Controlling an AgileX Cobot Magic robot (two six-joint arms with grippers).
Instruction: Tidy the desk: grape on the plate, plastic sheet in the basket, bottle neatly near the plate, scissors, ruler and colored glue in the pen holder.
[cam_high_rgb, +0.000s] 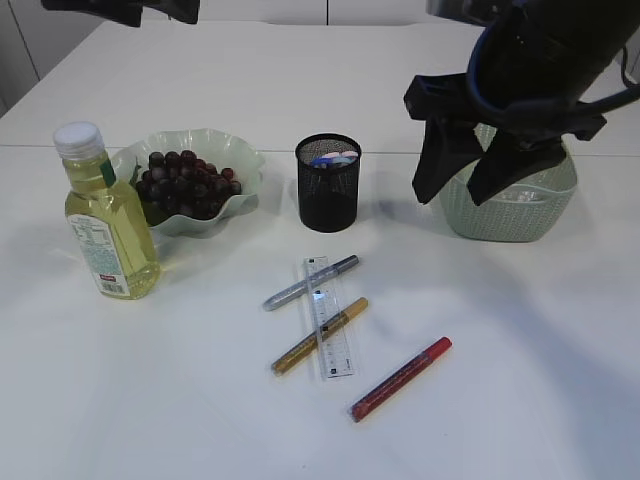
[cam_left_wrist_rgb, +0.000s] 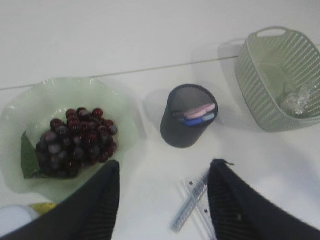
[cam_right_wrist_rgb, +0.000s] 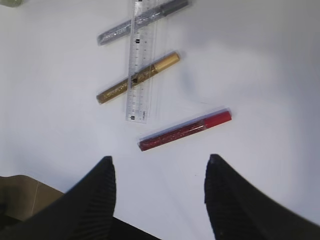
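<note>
Dark grapes (cam_high_rgb: 185, 182) lie on the pale green wavy plate (cam_high_rgb: 245, 160). A yellow bottle (cam_high_rgb: 105, 225) with a white cap stands left of the plate. The black mesh pen holder (cam_high_rgb: 328, 185) holds scissors with pink and blue handles (cam_left_wrist_rgb: 196, 114). A clear ruler (cam_high_rgb: 328, 318) lies across silver (cam_high_rgb: 310, 283) and gold (cam_high_rgb: 318, 336) glue pens; a red glue pen (cam_high_rgb: 400, 378) lies apart. The green basket (cam_high_rgb: 520, 215) holds the crumpled plastic sheet (cam_left_wrist_rgb: 299, 99). My right gripper (cam_high_rgb: 468, 192) is open and empty, high beside the basket. My left gripper (cam_left_wrist_rgb: 164, 172) is open and empty, high above the table.
The white table has a seam line running behind the plate and the pen holder. The pens and the ruler also show in the right wrist view, with the ruler (cam_right_wrist_rgb: 141, 65) over the gold pen (cam_right_wrist_rgb: 137, 77) and the red pen (cam_right_wrist_rgb: 185, 130) below.
</note>
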